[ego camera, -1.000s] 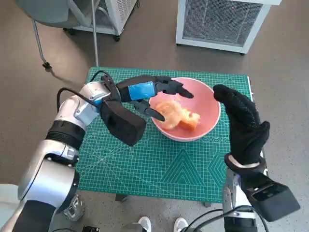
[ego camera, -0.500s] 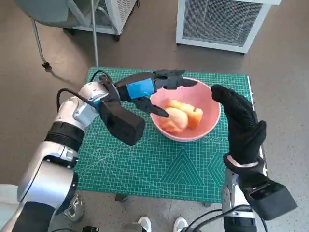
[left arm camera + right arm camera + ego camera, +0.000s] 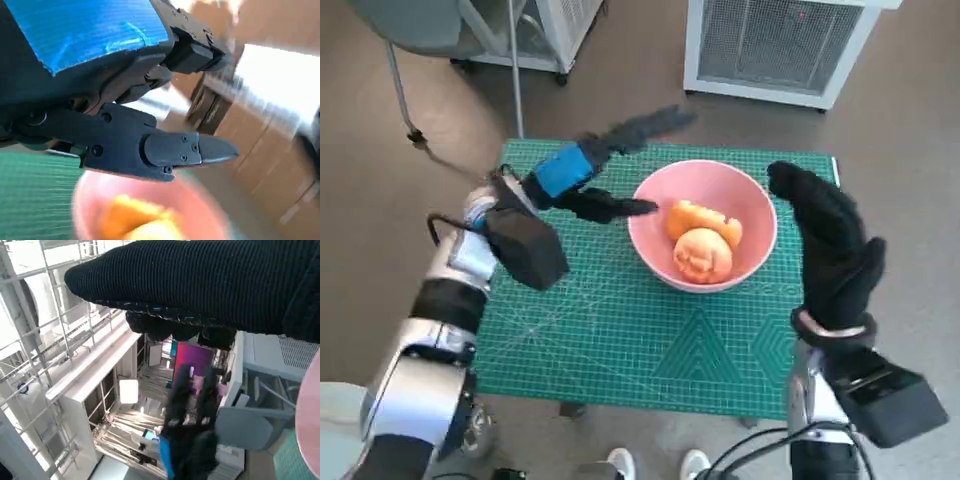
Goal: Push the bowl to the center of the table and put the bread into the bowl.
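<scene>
So the bowl (image 3: 703, 225) is a smooth, glossy pink round thing, sitting toward the far right part of the worktop (image 3: 620, 340), which is covered by a green cutting mat with a printed grid and diagonal lines. The bread (image 3: 702, 240) is inside the bowl: two lumpy, rounded orange-golden pieces with a matte, slightly crusty look, one resting against the other.

The left hand (image 3: 582, 172) is off to the left of the bowl, up above the mat, with that shiny blue tape over its back. Its hard black fingers (image 3: 608, 207) are spread apart with nothing in them; one points toward the bowl's rim without touching it, and the upper ones are motion-blurred. In the left wrist view you get the angular, screwed-together plastic fingers (image 3: 170, 147) over a blurry pink bowl (image 3: 100, 200) with the yellow-orange bread (image 3: 135, 225) in it.

The right hand (image 3: 830, 245) in its knitted black glove is held flat and upright just to the right of the bowl, fingers extended and empty; it doesn't touch the rim. The right wrist view shows the ribbed knit texture across the top, and mostly the room beyond.

Beyond the worktop there's a white cabinet (image 3: 780, 45) with a mesh front on the brown floor.
</scene>
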Controlling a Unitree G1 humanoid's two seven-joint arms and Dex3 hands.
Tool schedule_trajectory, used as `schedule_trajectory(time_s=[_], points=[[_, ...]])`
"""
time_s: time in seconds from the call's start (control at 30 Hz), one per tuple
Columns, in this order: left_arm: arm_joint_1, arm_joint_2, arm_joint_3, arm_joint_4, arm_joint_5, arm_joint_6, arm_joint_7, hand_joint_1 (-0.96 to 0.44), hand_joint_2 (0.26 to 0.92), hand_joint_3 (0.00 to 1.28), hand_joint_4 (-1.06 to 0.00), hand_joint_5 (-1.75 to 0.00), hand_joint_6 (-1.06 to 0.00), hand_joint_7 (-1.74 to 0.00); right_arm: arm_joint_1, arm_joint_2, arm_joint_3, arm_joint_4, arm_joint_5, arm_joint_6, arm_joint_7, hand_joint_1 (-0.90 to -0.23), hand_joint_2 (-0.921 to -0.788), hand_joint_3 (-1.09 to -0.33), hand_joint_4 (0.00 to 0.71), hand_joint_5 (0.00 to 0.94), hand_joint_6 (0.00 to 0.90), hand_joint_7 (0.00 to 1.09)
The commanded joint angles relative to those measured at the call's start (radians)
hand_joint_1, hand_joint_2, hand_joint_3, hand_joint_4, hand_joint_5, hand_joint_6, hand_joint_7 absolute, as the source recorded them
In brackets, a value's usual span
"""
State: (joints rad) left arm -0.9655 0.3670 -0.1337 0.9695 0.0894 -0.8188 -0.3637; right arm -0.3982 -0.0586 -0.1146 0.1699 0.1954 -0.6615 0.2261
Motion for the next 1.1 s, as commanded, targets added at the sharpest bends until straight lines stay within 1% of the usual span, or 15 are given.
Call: schedule_trajectory(time_s=[0.03,0.17,0.33,0.5,0.63,0.77,0.93,1.1], points=[[0.093,-0.079,0.139,-0.093,-0.263,0.071,-0.099,-0.57,0.921,0.4,-0.16,-0.03,-0.29,-0.08,-0.07,-0.025,-0.033,-0.001,-0.006,0.063,-0.048,-0.529,-0.921,-0.775,0.16,0.268,-0.001,0.69],[0.134,-0.107,0.181,-0.156,-0.333,0.087,-0.111,-0.55,0.921,0.41,-0.17,-0.03,-0.29,-0.08,-0.112,-0.038,-0.045,0.009,-0.017,0.08,-0.069,-0.543,-0.921,-0.757,0.157,0.245,-0.001,0.69],[0.182,-0.128,0.214,-0.226,-0.379,0.113,-0.131,-0.48,0.921,0.39,-0.19,-0.03,-0.3,-0.07,-0.147,-0.048,-0.05,0.019,-0.03,0.087,-0.085,-0.543,-0.921,-0.742,0.161,0.228,-0.001,0.69],[0.23,-0.143,0.234,-0.302,-0.408,0.171,-0.139,-0.44,0.921,0.35,-0.21,-0.03,-0.3,-0.06,-0.175,-0.054,-0.045,0.037,-0.045,0.086,-0.096,-0.543,-0.921,-0.739,0.169,0.212,-0.001,0.7],[0.263,-0.158,0.245,-0.363,-0.418,0.218,-0.126,-0.41,0.921,0.33,-0.22,-0.03,-0.32,-0.06,-0.187,-0.058,-0.041,0.052,-0.058,0.082,-0.096,-0.536,-0.921,-0.743,0.179,0.199,-0.001,0.71],[0.286,-0.175,0.252,-0.402,-0.428,0.248,-0.121,-0.4,0.921,0.32,-0.23,-0.03,-0.33,-0.06,-0.193,-0.065,-0.036,0.063,-0.063,0.08,-0.09,-0.538,-0.921,-0.744,0.183,0.191,-0.001,0.71],[0.306,-0.199,0.254,-0.43,-0.416,0.254,-0.114,-0.38,0.921,0.31,-0.23,-0.02,-0.35,-0.06,-0.195,-0.075,-0.033,0.061,-0.06,0.09,-0.083,-0.537,-0.921,-0.745,0.191,0.179,-0.001,0.69],[0.315,-0.207,0.245,-0.443,-0.397,0.257,-0.116,-0.39,0.921,0.31,-0.24,-0.02,-0.36,-0.06,-0.192,-0.086,-0.032,0.046,-0.055,0.108,-0.08,-0.54,-0.921,-0.746,0.196,0.17,-0.001,0.68]])
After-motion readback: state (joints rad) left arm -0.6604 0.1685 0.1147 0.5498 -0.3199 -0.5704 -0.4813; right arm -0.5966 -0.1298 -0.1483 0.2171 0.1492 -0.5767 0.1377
